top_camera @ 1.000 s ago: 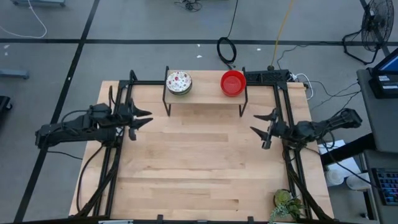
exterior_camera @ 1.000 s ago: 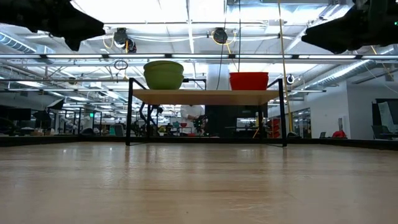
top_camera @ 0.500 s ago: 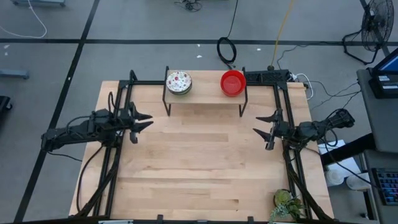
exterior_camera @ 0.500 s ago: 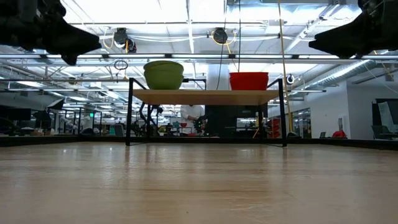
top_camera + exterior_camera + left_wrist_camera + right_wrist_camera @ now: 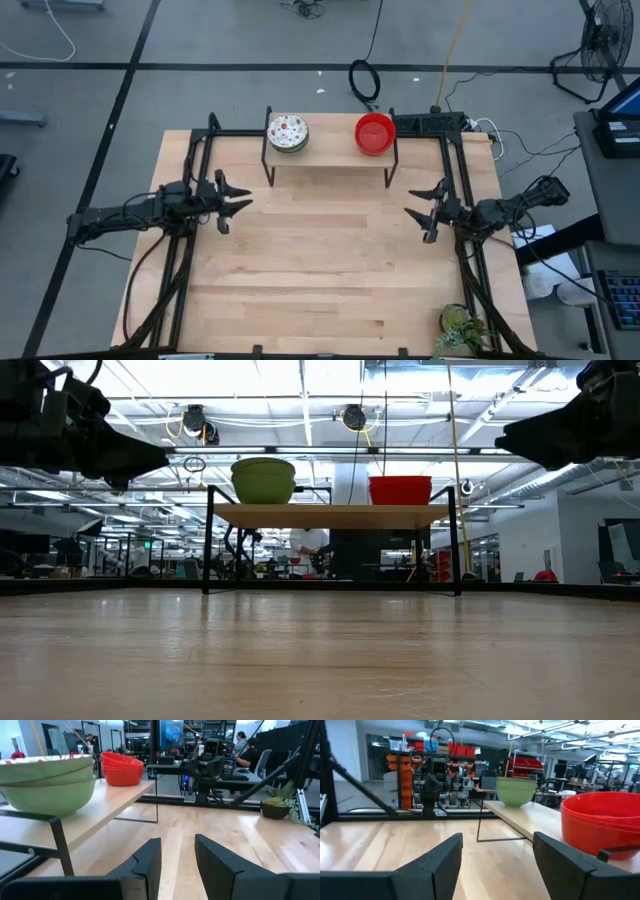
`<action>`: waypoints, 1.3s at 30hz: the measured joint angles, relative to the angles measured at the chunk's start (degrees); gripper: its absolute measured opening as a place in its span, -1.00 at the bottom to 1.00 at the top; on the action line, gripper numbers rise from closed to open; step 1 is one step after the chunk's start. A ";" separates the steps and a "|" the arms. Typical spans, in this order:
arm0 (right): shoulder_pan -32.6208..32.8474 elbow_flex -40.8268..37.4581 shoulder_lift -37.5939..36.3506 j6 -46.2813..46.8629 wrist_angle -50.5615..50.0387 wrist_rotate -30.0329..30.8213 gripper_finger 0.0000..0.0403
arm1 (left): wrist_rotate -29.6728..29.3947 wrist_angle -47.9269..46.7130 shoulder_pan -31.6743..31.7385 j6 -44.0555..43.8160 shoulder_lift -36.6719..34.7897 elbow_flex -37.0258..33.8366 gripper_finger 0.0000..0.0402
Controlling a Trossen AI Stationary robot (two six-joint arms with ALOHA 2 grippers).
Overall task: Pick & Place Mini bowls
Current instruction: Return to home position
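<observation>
Two stacks of mini bowls stand on a small raised shelf [image 5: 330, 148] at the table's far edge. The white speckled stack [image 5: 288, 132] is green outside [image 5: 263, 480] [image 5: 47, 785] [image 5: 516, 791]. The red stack [image 5: 375, 133] [image 5: 400, 490] [image 5: 121, 769] [image 5: 607, 822] stands to its right. My left gripper [image 5: 238, 203] [image 5: 135, 455] [image 5: 177, 865] hovers open over the table's left side, pointing right. My right gripper [image 5: 415, 203] [image 5: 525, 435] [image 5: 497, 865] hovers open over the right side, pointing left. Both are well clear of the shelf.
The shelf has thin black legs [image 5: 208, 540] with open space under it. Black frame rails [image 5: 190, 180] [image 5: 462, 180] run along the table's left and right sides. A small plant [image 5: 460, 328] sits at the near right corner. The wide middle of the table [image 5: 320, 250] is bare wood.
My left gripper has moved down and toward the table's near edge, still pointing right. My right gripper has sunk a little. The bowls have stayed on the shelf.
</observation>
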 joint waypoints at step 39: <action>-0.15 -0.51 0.79 -10.15 -1.87 -7.86 0.13 | 2.51 -3.11 -0.07 0.30 0.00 0.11 -0.40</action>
